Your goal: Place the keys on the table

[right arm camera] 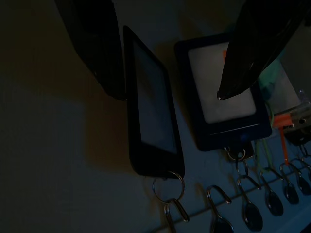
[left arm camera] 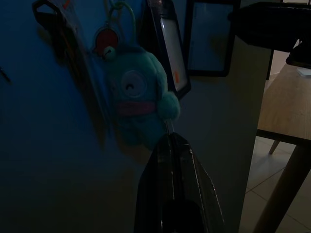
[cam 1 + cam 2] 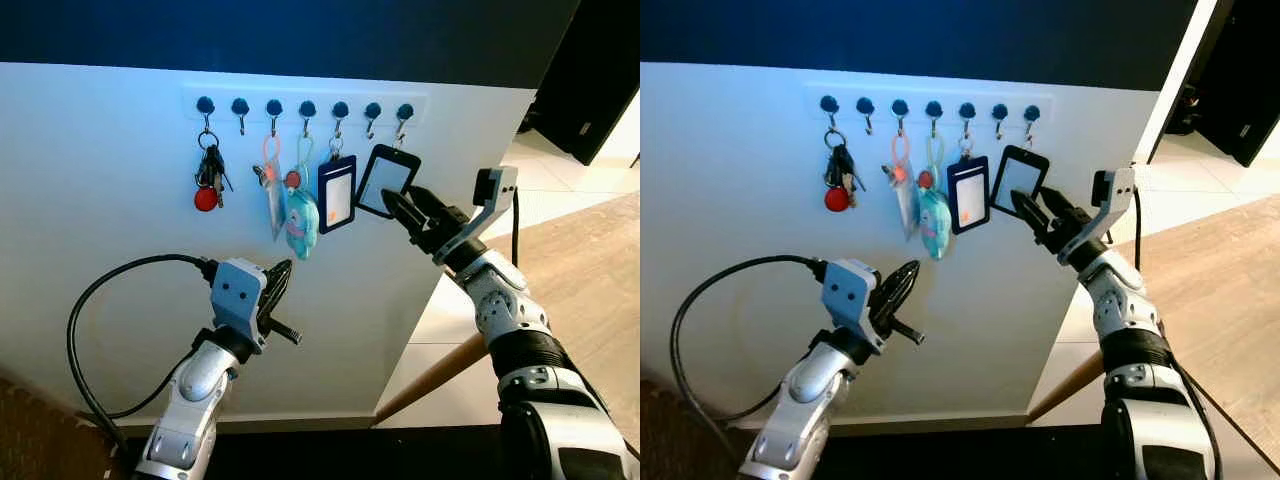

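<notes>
**A:** Where are the keys located?

**B:** The keys [image 3: 209,178] are seen hanging from the leftmost hook of the hook rail [image 3: 304,105], high on the white wall [image 3: 100,220]. A round red tag is attached at the bottom of the bunch. They are not touched by either gripper.

**A:** Right gripper position?

**B:** The right gripper [image 3: 408,213] is raised at the far end of the rail, well apart from the keys. Its fingers are spread, and the black card holder [image 3: 387,181] is caught between them: in the right wrist view one finger is seen on each side of the holder [image 1: 153,109]. Contact cannot be confirmed. Nothing is gripped.

**A:** Left gripper?

**B:** The left gripper [image 3: 278,284] is held lower, just below the teal plush charm [image 3: 301,223]. Its fingers are pressed together, with nothing between them. In the left wrist view the closed fingertips [image 2: 171,145] are seen just under the plush [image 2: 138,99].

**A:** Other items on the rail?

**B:** An orange-looped charm [image 3: 271,185] is hung beside the plush, then a blue badge holder [image 3: 337,194], then the black one. A wooden table leg [image 3: 435,375] is seen at the wall's right edge, over pale floor tiles.
</notes>
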You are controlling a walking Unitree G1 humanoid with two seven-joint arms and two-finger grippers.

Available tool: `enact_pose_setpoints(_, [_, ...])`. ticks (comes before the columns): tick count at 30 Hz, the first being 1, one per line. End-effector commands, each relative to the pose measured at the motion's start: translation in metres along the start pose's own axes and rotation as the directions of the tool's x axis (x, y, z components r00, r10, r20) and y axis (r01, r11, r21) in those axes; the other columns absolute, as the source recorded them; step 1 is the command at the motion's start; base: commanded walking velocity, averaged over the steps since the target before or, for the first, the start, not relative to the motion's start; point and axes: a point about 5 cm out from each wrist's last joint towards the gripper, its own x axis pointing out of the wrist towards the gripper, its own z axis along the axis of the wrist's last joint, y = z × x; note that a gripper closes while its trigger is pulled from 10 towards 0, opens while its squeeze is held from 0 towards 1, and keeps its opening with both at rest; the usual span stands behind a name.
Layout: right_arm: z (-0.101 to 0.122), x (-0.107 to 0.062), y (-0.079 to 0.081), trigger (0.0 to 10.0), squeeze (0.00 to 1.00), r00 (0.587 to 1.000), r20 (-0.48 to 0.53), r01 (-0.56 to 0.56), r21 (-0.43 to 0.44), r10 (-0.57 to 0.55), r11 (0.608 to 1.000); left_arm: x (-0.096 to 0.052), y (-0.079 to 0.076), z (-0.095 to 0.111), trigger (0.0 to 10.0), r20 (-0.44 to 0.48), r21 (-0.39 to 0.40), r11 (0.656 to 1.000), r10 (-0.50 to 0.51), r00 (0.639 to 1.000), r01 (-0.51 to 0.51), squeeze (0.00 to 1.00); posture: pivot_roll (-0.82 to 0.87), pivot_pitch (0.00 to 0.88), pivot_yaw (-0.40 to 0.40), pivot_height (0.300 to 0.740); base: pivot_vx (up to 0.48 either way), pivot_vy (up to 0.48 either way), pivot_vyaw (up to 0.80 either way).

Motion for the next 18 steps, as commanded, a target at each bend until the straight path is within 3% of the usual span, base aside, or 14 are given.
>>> enact_pose_setpoints(1, [-0.0002, -0.0017, -0.0035, 4.9, 0.0, 1.0, 0.006, 0.025, 0.005, -0.025, 1.0, 0.001, 0.0002, 0.0009, 10.0, -0.001, 0.009, 1.0, -0.002, 1.0, 0.002, 0.0, 0.1, 0.066, -0.069, 0.74, 0.0, 0.0, 0.0])
enact_pose_setpoints(4, [-0.0011, -0.0017, -0.0046, 3.8, 0.0, 0.999, 0.007, 0.036, 0.007, -0.036, 0.999, 0.0012, 0.0009, 0.0009, 10.0, -0.002, 0.011, 1.0, 0.003, 1.0, -0.003, 0.0, 0.1, 0.067, -0.07, 0.74, 0.0, 0.0, 0.0])
enact_pose_setpoints(5, [-0.0012, -0.0016, -0.0048, 2.4, 0.0, 0.999, 0.007, 0.036, 0.006, -0.036, 0.999, 0.0013, 0.0009, 0.0008, 10.0, -0.002, 0.011, 1.0, 0.004, 1.0, -0.004, 0.0, 0.1, 0.067, -0.07, 0.74, 0.0, 0.0, 0.0])
enact_pose_setpoints(8, [-0.0015, -0.0013, -0.0046, 2.4, 0.0, 0.999, 0.009, 0.037, 0.007, -0.037, 0.999, 0.0013, 0.001, 0.0007, 10.0, -0.003, 0.012, 1.0, 0.006, 1.0, -0.006, 0.0, 0.1, 0.067, -0.07, 0.74, 0.0, 0.0, 0.0])
enact_pose_setpoints(9, [-0.0017, -0.0008, -0.0044, 4.4, 0.0, 0.999, 0.01, 0.038, 0.006, -0.038, 0.999, 0.0015, 0.0012, 0.0007, 10.0, -0.003, 0.013, 1.0, 0.008, 1.0, -0.008, 0.0, 0.09, 0.068, -0.07, 0.74, 0.0, 0.0, 0.0])
enact_pose_setpoints(10, [-0.0022, 0.0002, -0.0038, 10.0, 0.0, 0.999, 0.007, 0.041, -0.003, -0.041, 0.999, 0.0015, 0.0013, 0.0006, 10.0, -0.004, 0.014, 1.0, 0.009, 1.0, -0.009, 0.0, 0.09, 0.068, -0.07, 0.74, 0.0, 0.0, 0.0])
enact_pose_setpoints(17, [-0.0025, 0.0016, -0.0036, 10.0, 0.0, 0.999, 0.008, 0.043, -0.002, -0.043, 0.999, 0.0016, 0.0016, 0.0002, 10.0, -0.006, 0.015, 1.0, 0.013, 1.0, -0.013, 0.0, 0.1, 0.067, -0.07, 0.74, 0.0, 0.0, 0.0])
enact_pose_setpoints(18, [-0.0025, 0.0018, -0.0035, 7.3, 0.0, 0.999, 0.011, 0.041, 0.002, -0.041, 0.999, 0.0017, 0.0016, 0.0001, 10.0, -0.007, 0.015, 1.0, 0.014, 1.0, -0.014, 0.0, 0.1, 0.067, -0.071, 0.74, 0.0, 0.0, 0.0])
